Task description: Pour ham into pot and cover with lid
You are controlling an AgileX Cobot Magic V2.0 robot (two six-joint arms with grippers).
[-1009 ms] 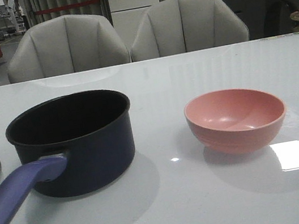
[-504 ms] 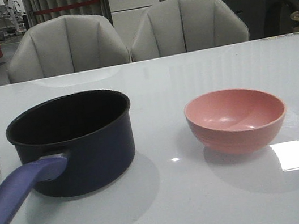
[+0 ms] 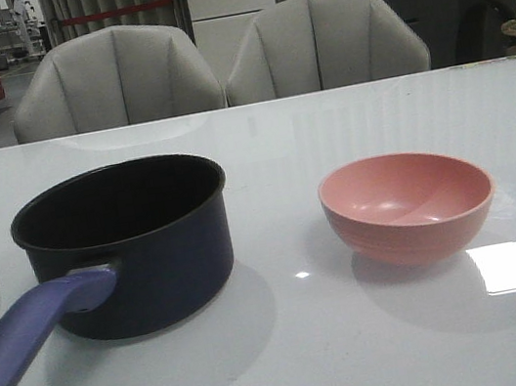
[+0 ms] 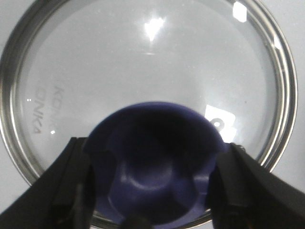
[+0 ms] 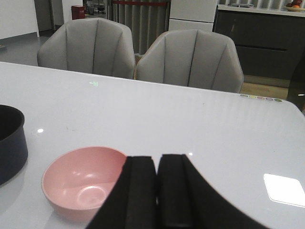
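Lid (image 4: 143, 71) knob (image 4: 155, 164) sits between left gripper (image 4: 152, 183) fingers, touching both

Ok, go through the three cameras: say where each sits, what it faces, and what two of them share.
Front view: low at the table's near edge, facing forward over the pot, the pink bowl and two chairs; no arm shows.
Left wrist view: above the lid, looking down; the left gripper brackets the blue knob.
Right wrist view: above the table, facing the chairs, over the bowl; the right gripper shows, fingers together.
Shared: front and right wrist views both show the bowl, the pot and the chairs.
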